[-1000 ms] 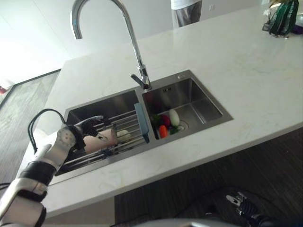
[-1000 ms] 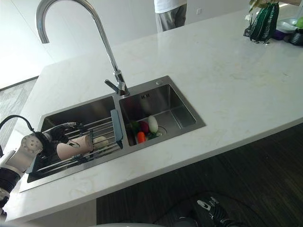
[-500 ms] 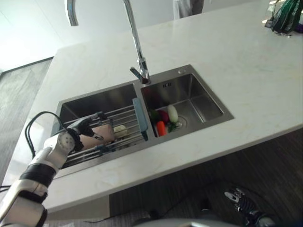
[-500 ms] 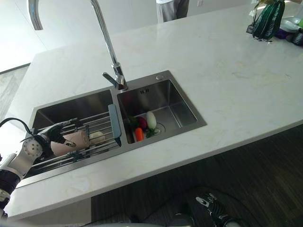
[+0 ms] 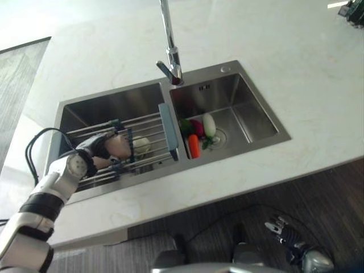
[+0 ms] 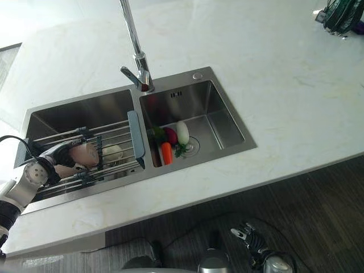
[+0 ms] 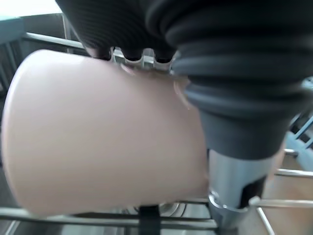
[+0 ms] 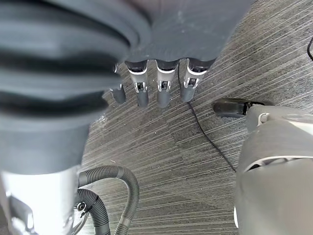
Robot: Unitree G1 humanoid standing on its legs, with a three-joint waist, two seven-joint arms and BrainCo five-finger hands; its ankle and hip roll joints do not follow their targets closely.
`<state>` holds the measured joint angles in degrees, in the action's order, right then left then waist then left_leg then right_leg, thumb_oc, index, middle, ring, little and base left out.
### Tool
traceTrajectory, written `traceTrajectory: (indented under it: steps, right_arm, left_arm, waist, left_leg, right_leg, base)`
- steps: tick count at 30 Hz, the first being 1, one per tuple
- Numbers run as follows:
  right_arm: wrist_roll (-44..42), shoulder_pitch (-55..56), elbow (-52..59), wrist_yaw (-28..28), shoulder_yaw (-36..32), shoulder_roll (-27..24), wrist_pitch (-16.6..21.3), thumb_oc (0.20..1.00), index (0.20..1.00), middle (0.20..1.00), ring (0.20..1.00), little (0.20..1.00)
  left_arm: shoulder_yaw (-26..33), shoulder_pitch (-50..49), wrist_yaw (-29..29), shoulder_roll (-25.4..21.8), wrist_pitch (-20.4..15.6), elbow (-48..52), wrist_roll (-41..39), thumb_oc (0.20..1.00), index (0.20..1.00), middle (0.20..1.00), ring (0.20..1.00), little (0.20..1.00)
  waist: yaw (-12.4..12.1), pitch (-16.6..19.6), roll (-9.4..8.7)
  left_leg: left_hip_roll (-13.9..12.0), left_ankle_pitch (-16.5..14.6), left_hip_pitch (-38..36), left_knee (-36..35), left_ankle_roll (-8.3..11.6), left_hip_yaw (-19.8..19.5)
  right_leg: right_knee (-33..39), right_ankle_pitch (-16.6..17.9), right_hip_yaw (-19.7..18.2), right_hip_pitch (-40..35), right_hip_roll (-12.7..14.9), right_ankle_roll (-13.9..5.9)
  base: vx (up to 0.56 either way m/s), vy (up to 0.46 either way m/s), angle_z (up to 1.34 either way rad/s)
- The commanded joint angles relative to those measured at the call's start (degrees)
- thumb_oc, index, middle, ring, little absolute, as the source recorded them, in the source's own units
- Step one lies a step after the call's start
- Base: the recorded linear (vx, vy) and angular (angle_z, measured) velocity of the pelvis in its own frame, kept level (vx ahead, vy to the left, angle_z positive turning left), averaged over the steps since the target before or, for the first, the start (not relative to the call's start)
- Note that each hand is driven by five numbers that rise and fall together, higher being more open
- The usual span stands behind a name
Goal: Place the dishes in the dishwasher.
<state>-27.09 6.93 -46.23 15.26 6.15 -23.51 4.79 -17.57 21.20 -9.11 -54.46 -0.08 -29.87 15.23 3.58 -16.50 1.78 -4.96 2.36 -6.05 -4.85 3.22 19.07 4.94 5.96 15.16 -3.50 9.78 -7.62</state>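
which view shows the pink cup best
The left wrist view: the pink cup shows up close on its side, with the left hand open round it. Both eye views show it small, on the wire rack across the left sink basin.

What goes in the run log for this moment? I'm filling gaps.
left hand: open around pink cup | cup: over sink rack | right hand: idle, low, open

Wire rack (image 5: 149, 139) spans the left basin; vegetables (image 5: 196, 135) crowd the right basin's drain.
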Motion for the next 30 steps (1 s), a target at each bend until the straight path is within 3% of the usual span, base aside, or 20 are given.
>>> traceTrajectory:
  steps: [1, 15, 16, 30]
  right_arm:
    - [-1.7, -0.6, 3.1, 0.2, -0.1, -1.3, 2.4, 1.0, 1.0, 1.0, 1.0, 1.0]
    - [-2.4, -0.3, 5.7, -0.2, -0.6, -1.4, 1.2, 1.0, 1.0, 1.0, 1.0, 1.0]
    - [-2.4, -0.3, 5.6, -0.2, -0.7, -1.4, 1.1, 1.0, 1.0, 1.0, 1.0, 1.0]
    - [-2.4, -0.6, 5.7, 0.2, -1.8, -1.8, 1.0, 1.0, 1.0, 1.0, 1.0, 1.0]
  left_arm:
    - [3.4, 6.8, 1.0, -4.4, -0.4, -2.1, 2.1, 1.0, 1.0, 1.0, 1.0, 1.0]
    - [6.4, 5.0, -1.9, -8.1, 0.1, -0.9, 1.3, 1.0, 1.0, 1.0, 1.0, 1.0]
    - [6.5, 4.8, -2.3, -8.3, 0.2, -0.9, 1.2, 1.0, 1.0, 1.0, 1.0, 1.0]
    - [8.1, 2.1, -2.3, -8.8, 1.8, 0.2, 0.3, 1.0, 1.0, 1.0, 1.0, 1.0]
  waist:
    - [-1.1, 0.2, -0.01]
    - [-1.9, -0.7, 0.4]
    - [-2.0, -0.4, 0.58]
    - [-2.1, -0.5, 1.52]
  left_leg:
    - [1.8, -2.8, 4.3, 6.8, -2.53, 0.3]
    - [1.9, -2.7, 4.9, 7.1, -2.62, 0.5]
    - [2.0, -3.8, 4.3, 6.9, -2.24, -0.3]
    - [2.1, -2.6, 4.8, 6.8, -2.22, 0.1]
  right_leg:
    - [-7.4, -2.9, 2.9, 2.7, 1.4, -3.76]
    - [-8.3, -2.8, 3.9, 3.2, 2.1, -4.21]
    - [-8.3, -3.7, 3.5, 2.6, 2.1, -4.82]
    - [-7.9, -3.0, 4.9, 2.7, 2.4, -4.04]
  base:
    - [-0.04, -0.006, 0.02]
    - [-0.03, -0.004, 0.04]
    - [-0.01, -0.009, 0.04]
    - [0.0, 0.0, 0.01]
